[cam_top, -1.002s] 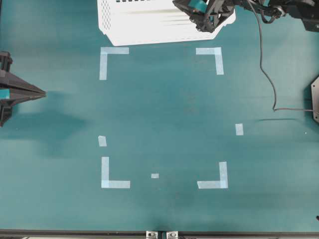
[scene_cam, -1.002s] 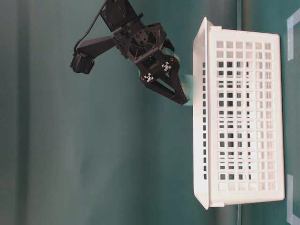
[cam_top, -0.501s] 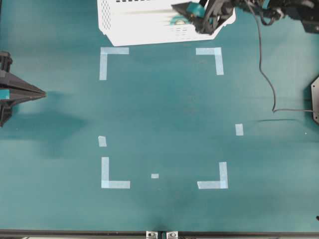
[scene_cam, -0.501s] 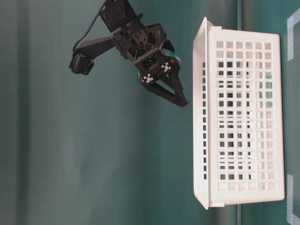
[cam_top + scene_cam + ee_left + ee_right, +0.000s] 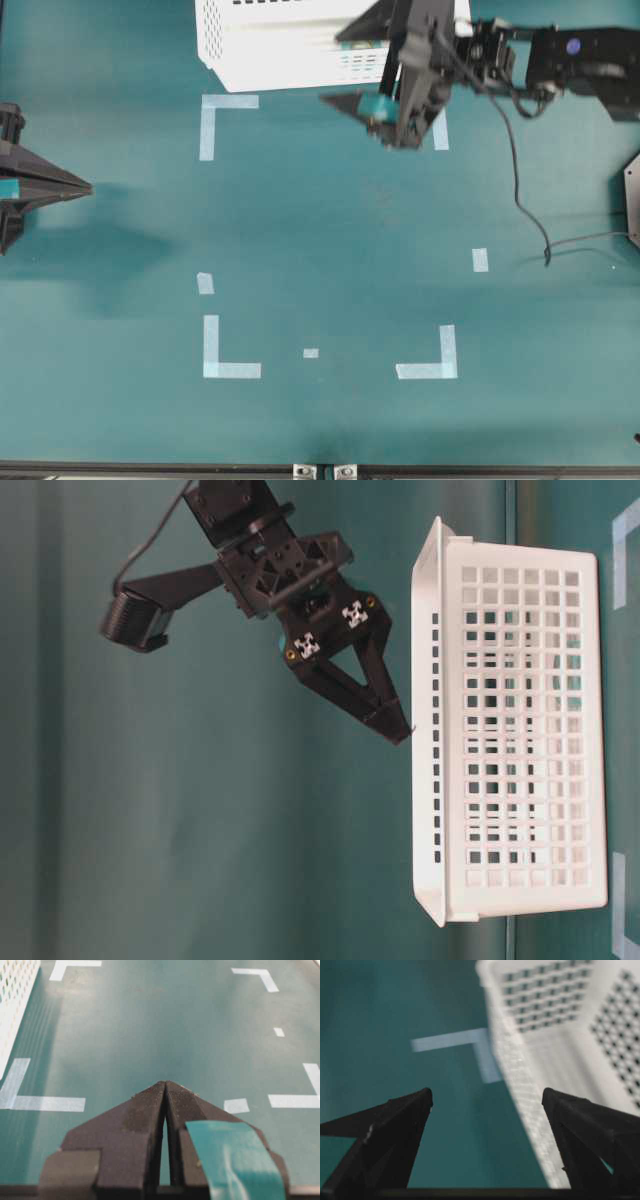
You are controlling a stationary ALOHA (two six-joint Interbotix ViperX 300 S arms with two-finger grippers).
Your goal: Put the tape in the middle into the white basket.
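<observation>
White plastic lattice fills the top of my overhead feed: the white basket (image 5: 270,50) sits at the far edge of the teal table (image 5: 330,230), just beyond the pale-blue corner marks (image 5: 228,101). The right gripper (image 5: 487,1094) hangs at the basket's near right corner with its jaws spread wide and nothing between them. Its wrist camera shows one finger over bare table and the other over the basket's rim and inside wall. From table level its fingertips (image 5: 400,728) sit right by the rim, but I cannot tell whether they touch it. As for the tape (image 5: 362,45), I make out only a small teal patch inside the basket against its near wall, partly hidden under the upper finger. I take that to be the roll, though the side view through the lattice does not confirm it. No roll lies on the table between the corner marks. A black cable (image 5: 520,170) trails from the right arm down across the table. The left gripper (image 5: 165,1084) is parked at the left edge, well apart from the basket, its jaws pressed together with only a thin slit between them and nothing held. A teal tab (image 5: 232,1160) is stuck on one finger.
</observation>
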